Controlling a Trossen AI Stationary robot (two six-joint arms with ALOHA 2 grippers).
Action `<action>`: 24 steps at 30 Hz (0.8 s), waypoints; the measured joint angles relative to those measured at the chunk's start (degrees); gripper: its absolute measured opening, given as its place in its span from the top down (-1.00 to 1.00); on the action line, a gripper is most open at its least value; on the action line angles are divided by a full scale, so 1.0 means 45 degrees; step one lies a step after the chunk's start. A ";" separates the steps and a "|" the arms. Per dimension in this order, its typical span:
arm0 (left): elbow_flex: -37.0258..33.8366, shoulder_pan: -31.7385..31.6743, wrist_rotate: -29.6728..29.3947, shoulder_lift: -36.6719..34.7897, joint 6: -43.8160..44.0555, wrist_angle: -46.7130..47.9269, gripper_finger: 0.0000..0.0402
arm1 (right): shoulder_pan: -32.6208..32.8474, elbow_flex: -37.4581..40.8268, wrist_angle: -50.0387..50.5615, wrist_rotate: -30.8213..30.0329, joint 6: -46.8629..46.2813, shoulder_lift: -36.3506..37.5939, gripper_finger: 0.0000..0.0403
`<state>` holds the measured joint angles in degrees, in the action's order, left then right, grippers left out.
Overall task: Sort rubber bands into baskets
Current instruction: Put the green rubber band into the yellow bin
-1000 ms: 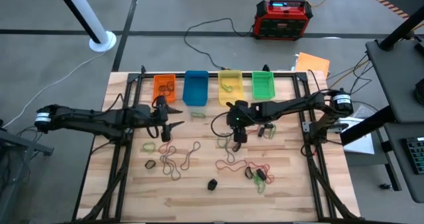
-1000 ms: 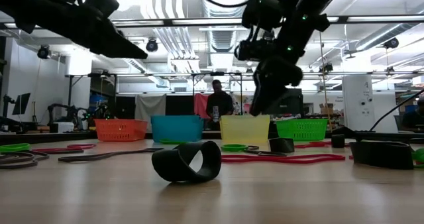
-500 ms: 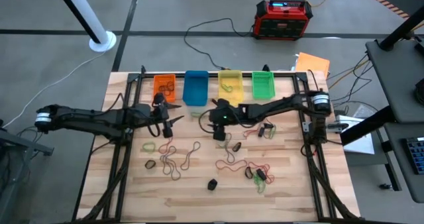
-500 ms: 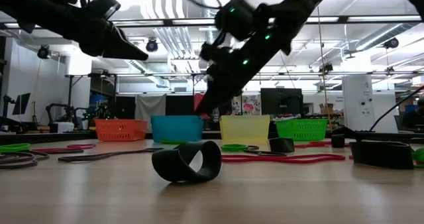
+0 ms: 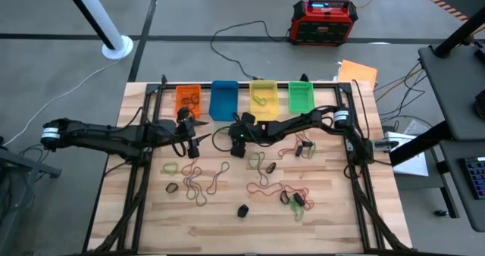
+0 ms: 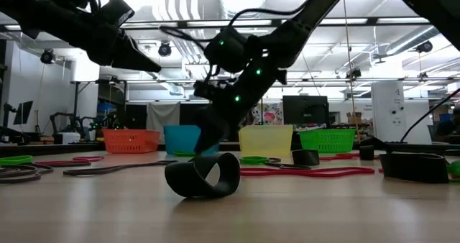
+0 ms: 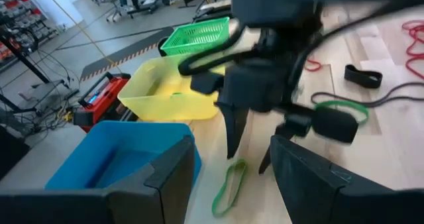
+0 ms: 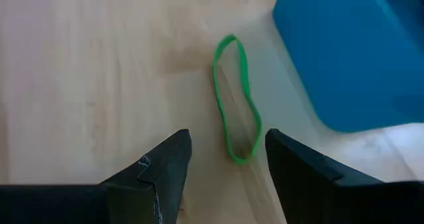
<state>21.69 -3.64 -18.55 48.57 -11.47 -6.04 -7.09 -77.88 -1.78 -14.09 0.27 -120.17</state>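
Green rubber band point(image 8: 237, 103), a thin elongated loop, lies flat on the wooden table point(image 5: 333, 210) just in front of the blue basket point(image 5: 223, 99), close to that basket's near edge. The right gripper point(image 8: 224, 159) hangs directly above it with its two dark fingers spread apart, one on each side of the loop's end, holding nothing; from overhead the right gripper point(image 5: 231, 135) sits left of the table's middle, its arm reaching in from the right. The left gripper point(image 5: 198, 129) is just to the left of it, also parted and empty, pointing toward the same band point(image 7: 228, 185).

Four baskets stand in a row along the far edge: orange basket point(image 5: 188, 100), blue, yellow basket point(image 5: 262, 95) and green basket point(image 5: 301, 96). The orange one holds dark loops and the yellow one a green loop.

Other rubber bands are scattered over the nearer half of the table: brown-orange loops point(image 5: 201, 182) on the left, red loops point(image 5: 267, 186) toward the right, and a thick black band point(image 6: 203, 174) near the front edge.
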 joint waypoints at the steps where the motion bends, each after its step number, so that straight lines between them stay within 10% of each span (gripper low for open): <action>1: 0.0000 0.0000 0.0000 -0.0002 0.0025 0.0056 0.09 | 0.0000 -0.0070 -0.0020 -0.0010 -0.0024 -0.0126 0.06; 24: 0.0000 0.0000 -0.0019 0.0032 0.0798 -0.0263 0.09 | -0.0183 -0.0150 0.0199 0.0559 -0.0096 -0.0181 0.95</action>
<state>21.69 -3.64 -18.63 48.71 -7.88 -7.22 -7.92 -78.56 -0.88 -11.57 -0.16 -120.98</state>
